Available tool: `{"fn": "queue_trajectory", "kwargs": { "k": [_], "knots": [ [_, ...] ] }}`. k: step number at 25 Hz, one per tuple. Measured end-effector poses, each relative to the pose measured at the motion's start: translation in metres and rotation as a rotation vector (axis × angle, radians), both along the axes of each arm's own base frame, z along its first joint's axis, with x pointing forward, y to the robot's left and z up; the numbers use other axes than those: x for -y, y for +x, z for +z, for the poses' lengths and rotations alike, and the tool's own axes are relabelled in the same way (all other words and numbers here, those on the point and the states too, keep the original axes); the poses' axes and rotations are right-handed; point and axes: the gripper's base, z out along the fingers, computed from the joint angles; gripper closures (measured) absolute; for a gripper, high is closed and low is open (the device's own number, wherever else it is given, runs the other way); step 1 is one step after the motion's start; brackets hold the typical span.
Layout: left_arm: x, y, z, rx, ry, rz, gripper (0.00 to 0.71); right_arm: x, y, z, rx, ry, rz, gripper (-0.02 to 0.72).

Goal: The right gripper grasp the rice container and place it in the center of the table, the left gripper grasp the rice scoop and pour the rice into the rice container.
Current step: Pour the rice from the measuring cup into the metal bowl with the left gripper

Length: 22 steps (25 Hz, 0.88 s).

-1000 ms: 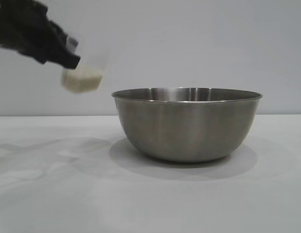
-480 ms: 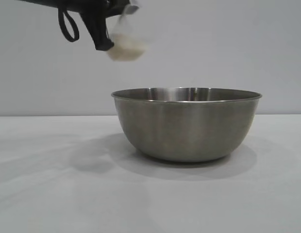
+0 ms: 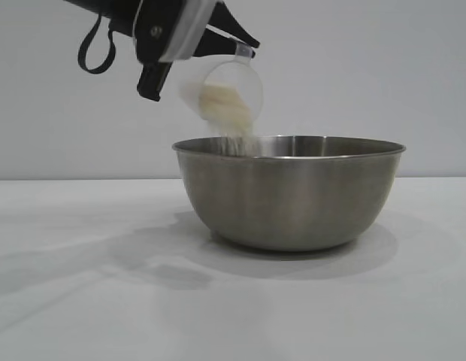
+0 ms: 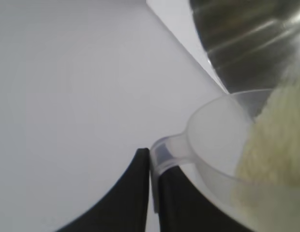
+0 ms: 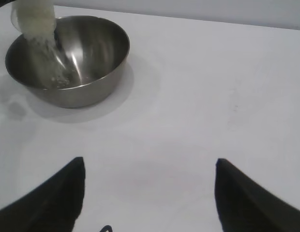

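Left claw (image 3: pixel 189 54) pinching scoop (image 3: pixel 227 90) handle, cup tipped above bowl (image 3: pixel 289 192) rim, rice (image 3: pixel 231 113) streaming in; right claw (image 5: pixel 149 193) spread, well back from bowl; risk: grains overshooting near rim onto tabletop (image 3: pixel 83 301).

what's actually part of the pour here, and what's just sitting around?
In the job:
- left gripper, shut on the rice scoop by its handle, tipped over the bowl
- rice, streaming out
- rice container, steel bowl catching it
- table

Idle:
- right gripper, open, empty, parked away from the bowl
- Nothing else lies about.
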Motion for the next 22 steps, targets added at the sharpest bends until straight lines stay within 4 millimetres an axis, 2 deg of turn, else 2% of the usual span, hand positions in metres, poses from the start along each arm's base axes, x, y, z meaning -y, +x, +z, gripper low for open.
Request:
{"fn": "queue_trajectory", "kwargs": {
  "k": [9, 12, 15, 17, 22],
  "knots": [
    [0.007, -0.005, 0.002, 0.054, 0.006, -0.041, 0.71, 0.0, 0.0, 0.0, 0.0, 0.0, 0.0, 0.195],
    [0.006, -0.003, 0.004, -0.025, -0.064, 0.011, 0.71, 0.0, 0.0, 0.0, 0.0, 0.0, 0.0, 0.195],
    [0.0, 0.007, 0.009, -0.255, -0.284, 0.171, 0.71, 0.0, 0.0, 0.0, 0.0, 0.0, 0.0, 0.195],
    [-0.006, 0.015, 0.012, -0.458, -0.504, 0.307, 0.71, 0.0, 0.0, 0.0, 0.0, 0.0, 0.0, 0.195],
    [-0.037, 0.036, 0.016, -0.903, -1.224, 0.684, 0.71, 0.0, 0.0, 0.0, 0.0, 0.0, 0.0, 0.195]
  ]
}}
